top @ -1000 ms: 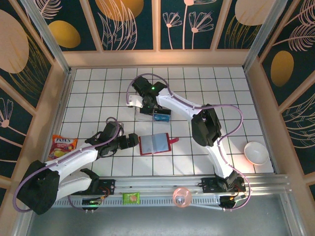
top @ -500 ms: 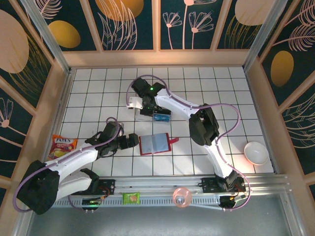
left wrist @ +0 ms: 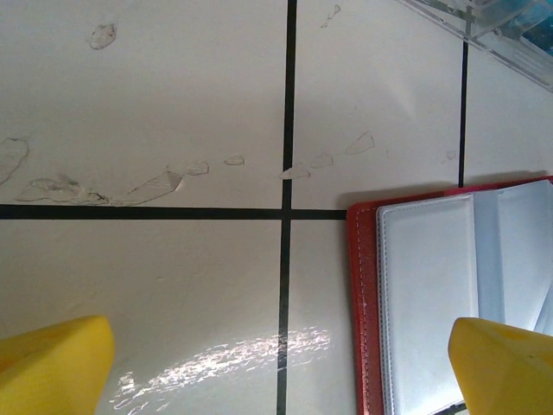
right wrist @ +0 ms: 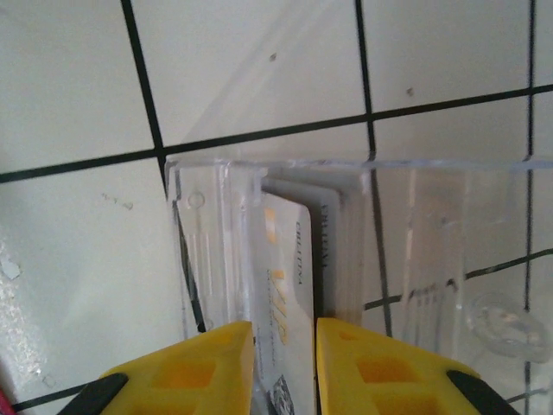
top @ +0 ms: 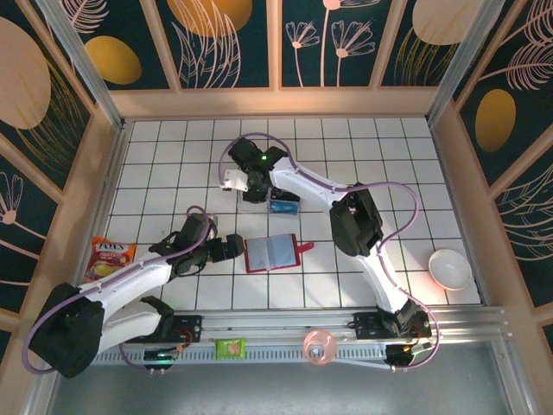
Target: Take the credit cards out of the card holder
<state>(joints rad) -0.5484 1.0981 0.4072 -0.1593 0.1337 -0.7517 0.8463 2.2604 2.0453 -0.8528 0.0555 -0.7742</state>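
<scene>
Since a second ago the right gripper (right wrist: 285,335) has eased its yellow fingers apart, and its wrist has crept a little toward the upper left of the top view. The left arm and the holder lie as they did. Nearest, left of centre in the top view, the left gripper (left wrist: 282,350) hangs wide open and empty. One of its yellow fingers is over bare tile and the other over the left page of the small red leather-look booklet card holder (left wrist: 415,294). That holder lies open and flat on the white tiled table (top: 389,173) at the middle of the top view, grey-blue clear sleeves up and snap tab pointing right. The sleeve at the lower right of the left wrist view looks pale and blank; whether any card remains I cannot tell. Farther off, just above the holder in the top view, a clear plastic box (right wrist: 406,242) holds several cards standing on edge. The right gripper's fingers straddle a white plastic card (right wrist: 289,285) with gold print, with the jaws slightly parted rather than pinching. This card looks delivered, so the right arm probably needs to lift clear next.
</scene>
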